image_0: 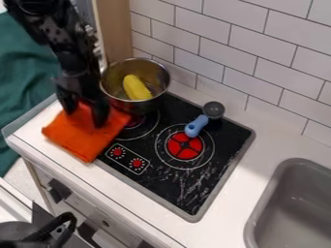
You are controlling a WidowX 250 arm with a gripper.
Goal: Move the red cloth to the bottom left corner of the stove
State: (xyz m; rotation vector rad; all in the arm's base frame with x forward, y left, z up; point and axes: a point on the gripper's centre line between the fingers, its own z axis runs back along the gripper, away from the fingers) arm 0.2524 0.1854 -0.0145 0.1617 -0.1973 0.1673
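Note:
The orange-red cloth (86, 138) lies folded at the left of the stove (169, 188), partly on the white counter and partly over the stove's left edge. Over the cloth's upper part hangs my gripper (84, 115), coming down from the upper left. Its two fingers stand apart, with orange fabric visible between them. Whether the fingertips touch the cloth, I cannot tell. The arm and fingers cover some of the cloth's upper side.
A metal pot (157, 69) holding a yellow object (136, 87) stands just right of the gripper. On the stove's back part lies a blue-handled utensil (196, 126) with a grey round head. A grey sink (281, 213) is at the lower right; a tiled wall rises behind.

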